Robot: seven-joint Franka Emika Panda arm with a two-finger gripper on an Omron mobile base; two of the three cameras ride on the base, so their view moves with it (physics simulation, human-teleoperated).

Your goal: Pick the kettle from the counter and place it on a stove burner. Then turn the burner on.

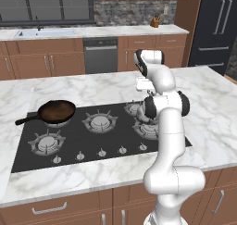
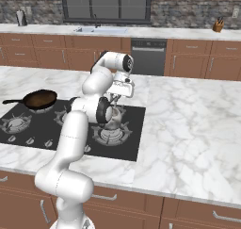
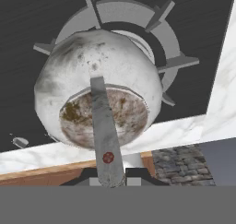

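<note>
Black cooktop [image 1: 92, 140], hand view alone shows kettle [image 3: 97, 85] over burner [image 3: 170, 43]

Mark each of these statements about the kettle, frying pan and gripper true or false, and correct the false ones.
1. The gripper is shut on the kettle handle. True.
2. The kettle is over a stove burner on the cooktop. True.
3. The frying pan lies on the marble counter. False: it sits on a burner at the cooktop's far left.
4. The kettle stands beside the sink. False: it is at the cooktop, held by the gripper.
</note>
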